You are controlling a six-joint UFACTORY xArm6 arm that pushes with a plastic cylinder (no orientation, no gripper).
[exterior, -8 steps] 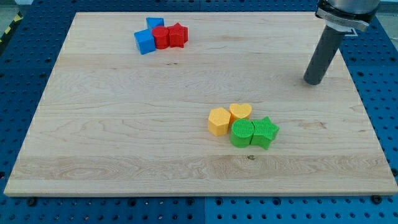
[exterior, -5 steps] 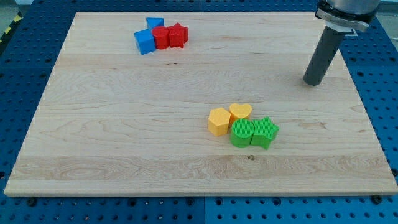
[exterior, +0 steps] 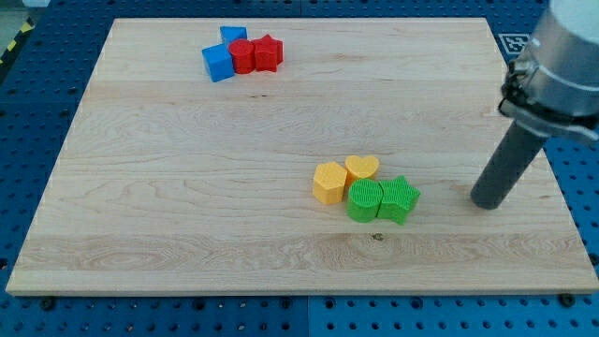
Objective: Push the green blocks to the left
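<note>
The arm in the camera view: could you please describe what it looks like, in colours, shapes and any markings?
The arm ends in a straight, dark grey cylindrical rod, smooth and matte; my tip is its plain blunt lower end. Above the rod sits a wider black collar, and over that a light grey rounded housing reaching the view's top-right corner. No cables or markings can be made out on it.

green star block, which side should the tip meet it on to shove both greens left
Meet the green star block on its face toward the view's right. My tip sits to that side, apart from it. The green round block touches the star's other side, so one leftward push should carry both. The yellow blocks adjoin and may get nudged.
</note>
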